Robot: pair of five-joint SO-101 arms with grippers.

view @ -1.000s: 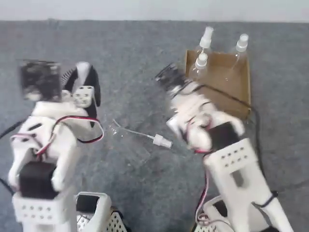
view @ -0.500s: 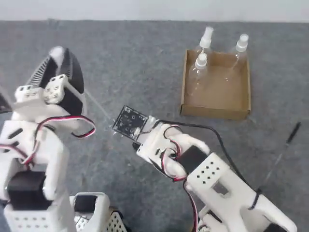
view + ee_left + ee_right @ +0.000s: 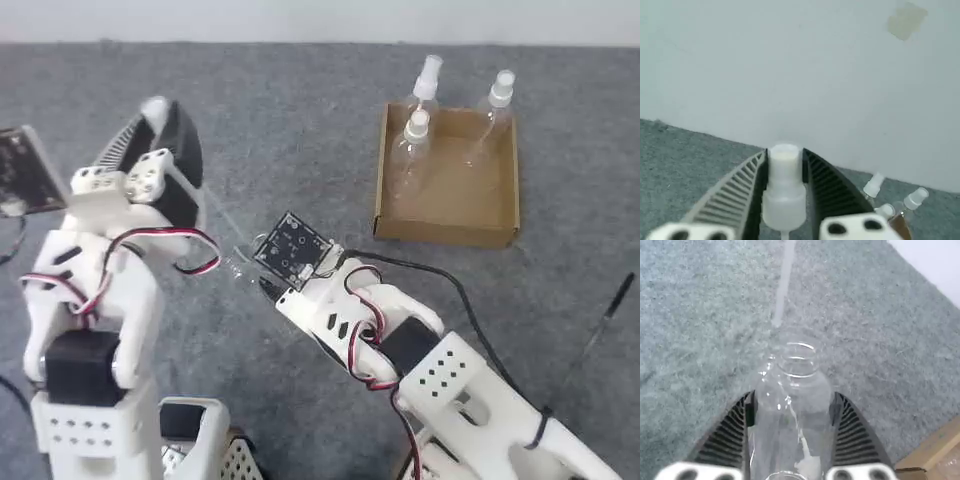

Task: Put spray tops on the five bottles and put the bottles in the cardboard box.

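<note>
In the left half of the high view, the left gripper [image 3: 150, 122] is raised above the grey felt-like table cover [image 3: 300, 110]. Its black ribbed fingers [image 3: 747, 185] are clamped narrowly on a white plastic spray top [image 3: 784, 190], 1 finger pressing each side of the cap's collar. The nozzle end pokes out just past the fingertips. From the base of that cap a thin clear dip tube [image 3: 785, 270] slants down toward the centre of the high view.

There, just left of centre, the right gripper [image 3: 263, 286] sits low over the cover. Its 2 fingers grip a clear plastic bottle [image 3: 792, 405] by the body, with the open threaded neck pointing away from the wrist toward the left arm. The tube's tip seems to stop just short of the bottle's mouth rather than inside it, though the clear plastic makes this hard to judge.

In the upper right of the high view, well apart from both grippers, sits the shallow brown cardboard box [image 3: 445, 232]. 3 clear capped bottles [image 3: 410, 152] are at its far end, each with a white spray top already fitted. 2 are near the box's left wall and 1 is in the far right corner.
</note>
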